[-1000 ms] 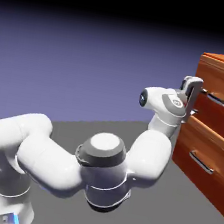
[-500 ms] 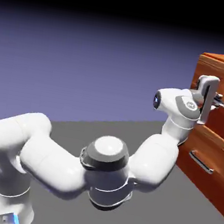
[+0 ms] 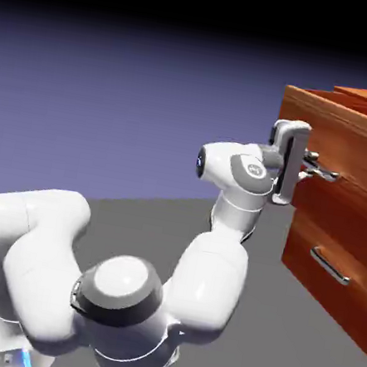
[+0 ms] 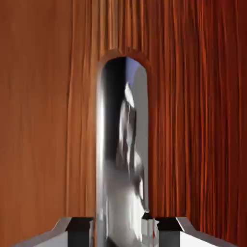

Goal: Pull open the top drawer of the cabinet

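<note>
We see the claw (image 3: pixel 306 164) clamped on the silver bar handle (image 3: pixel 322 171) of the top drawer (image 3: pixel 343 155), its two fingers pinching the bar from either side. In the hand view the handle (image 4: pixel 123 154) fills the middle as a tall shiny strip running from six o'clock up toward twelve, with the grey fingertips (image 4: pixel 79 226) pressed against it at the bottom edge and red-brown wood grain of the drawer front (image 4: pixel 43 120) all around.

In the exterior view the cabinet (image 3: pixel 342 314) stands at three o'clock, on the grey table (image 3: pixel 276 354). The top drawer sticks out from the cabinet body toward nine o'clock (its front sits well ahead of the lower one, and part of its side wall shows). The lower drawer (image 3: pixel 323 277), at about four o'clock, lies flush with the cabinet, its own silver handle (image 3: pixel 329 267) untouched.

The white arm (image 3: pixel 204 283) rises from seven o'clock, bends through a grey-capped joint, and reaches level toward the drawer front.
</note>
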Tool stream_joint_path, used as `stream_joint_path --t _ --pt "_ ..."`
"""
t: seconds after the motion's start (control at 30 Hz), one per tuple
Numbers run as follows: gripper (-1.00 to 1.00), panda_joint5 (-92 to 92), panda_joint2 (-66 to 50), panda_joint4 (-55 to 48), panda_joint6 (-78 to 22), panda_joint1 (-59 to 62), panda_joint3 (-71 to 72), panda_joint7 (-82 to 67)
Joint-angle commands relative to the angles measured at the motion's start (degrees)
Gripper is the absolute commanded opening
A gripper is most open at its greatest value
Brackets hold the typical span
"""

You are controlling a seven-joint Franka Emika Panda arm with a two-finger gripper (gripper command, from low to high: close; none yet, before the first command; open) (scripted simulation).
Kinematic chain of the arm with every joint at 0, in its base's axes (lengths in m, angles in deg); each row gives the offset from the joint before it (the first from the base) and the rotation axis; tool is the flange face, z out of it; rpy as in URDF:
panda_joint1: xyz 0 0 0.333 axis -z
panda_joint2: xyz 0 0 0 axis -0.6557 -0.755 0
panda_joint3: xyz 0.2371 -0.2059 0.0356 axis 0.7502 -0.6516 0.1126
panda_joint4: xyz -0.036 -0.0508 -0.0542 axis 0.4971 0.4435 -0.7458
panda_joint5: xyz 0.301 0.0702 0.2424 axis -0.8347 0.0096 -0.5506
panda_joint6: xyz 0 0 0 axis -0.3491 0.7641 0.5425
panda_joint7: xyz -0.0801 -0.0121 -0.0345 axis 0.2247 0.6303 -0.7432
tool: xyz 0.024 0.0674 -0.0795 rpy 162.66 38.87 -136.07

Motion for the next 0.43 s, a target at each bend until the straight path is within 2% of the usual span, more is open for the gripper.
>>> stream_joint_path --t 0.0,0.27,0.3,0.4 --pt "-1.0 -0.5 -0.2 2.1 -0.6 1.5 0.2 0.0" --pt "-1.0 -4.1 -2.2 17.3 -4.1 13.3 2.4 0.3" --pt "1.0 -4.1 -2.2 17.3 -4.1 13.3 2.4 0.3" --pt "1.0 -5.7 -3.1 21.4 -4.5 17.0 3.4 0.1"
